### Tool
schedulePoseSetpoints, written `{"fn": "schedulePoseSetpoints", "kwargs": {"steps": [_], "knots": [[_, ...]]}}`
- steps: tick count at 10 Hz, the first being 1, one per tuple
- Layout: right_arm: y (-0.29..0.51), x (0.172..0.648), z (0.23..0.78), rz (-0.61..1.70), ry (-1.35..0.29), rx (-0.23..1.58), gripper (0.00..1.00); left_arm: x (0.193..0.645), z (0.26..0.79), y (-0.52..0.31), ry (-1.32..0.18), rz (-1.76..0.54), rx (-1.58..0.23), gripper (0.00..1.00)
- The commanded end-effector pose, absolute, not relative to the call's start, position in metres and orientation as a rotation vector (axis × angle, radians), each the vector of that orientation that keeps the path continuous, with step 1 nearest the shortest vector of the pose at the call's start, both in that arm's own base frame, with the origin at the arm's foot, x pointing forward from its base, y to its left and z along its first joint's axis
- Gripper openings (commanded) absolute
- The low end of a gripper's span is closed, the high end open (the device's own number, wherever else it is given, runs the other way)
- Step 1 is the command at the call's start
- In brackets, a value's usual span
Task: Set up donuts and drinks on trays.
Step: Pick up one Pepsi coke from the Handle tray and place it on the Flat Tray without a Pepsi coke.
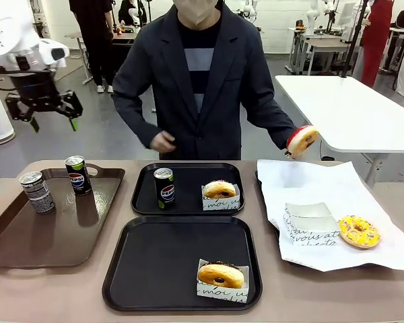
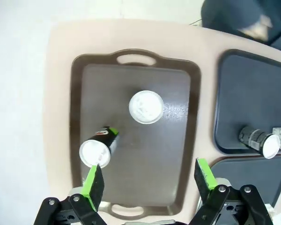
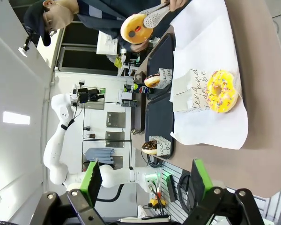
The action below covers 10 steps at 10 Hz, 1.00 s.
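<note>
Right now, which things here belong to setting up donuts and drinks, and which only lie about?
Job: far black tray; near black tray; Pepsi can; second Pepsi can; grey can; far sleeved donut; near sleeved donut; yellow donut; held donut.
Lying about: brown tray; white paper sheet; empty sleeve.

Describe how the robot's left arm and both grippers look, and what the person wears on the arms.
The left arm has a smooth white rounded casing. The left gripper is black, with two linked fingers tipped by bright green pads; the right gripper matches it. The person's sleeves are long and dark, part of a dark blazer over a striped top.
</note>
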State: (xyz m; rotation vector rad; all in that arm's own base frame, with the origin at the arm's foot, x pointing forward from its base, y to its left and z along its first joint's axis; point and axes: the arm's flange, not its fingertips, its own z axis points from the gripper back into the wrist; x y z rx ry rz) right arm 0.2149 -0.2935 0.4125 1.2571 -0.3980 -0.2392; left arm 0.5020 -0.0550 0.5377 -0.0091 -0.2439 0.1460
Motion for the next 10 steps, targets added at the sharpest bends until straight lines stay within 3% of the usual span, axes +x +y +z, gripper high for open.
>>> {"fn": "schedulePoseSetpoints", "kwargs": {"steps": [1, 5, 10], "knots": [[-0.295, 0.215, 0.413, -0.223, -0.421, 1.269, 1.00, 0.499, 0.527, -0.019, -0.187, 0.127, -0.070, 1.00], [-0.295, 0.215, 0.413, -0.223, -0.421, 1.269, 1.00, 0.500, 0.501, 0.039, -0.101, 0.052, -0.069, 1.00], [-0.295, 0.215, 0.413, -0.223, -0.421, 1.269, 1.00, 0.498, 0.501, 0.032, -0.124, 0.090, -0.041, 1.00]]}}
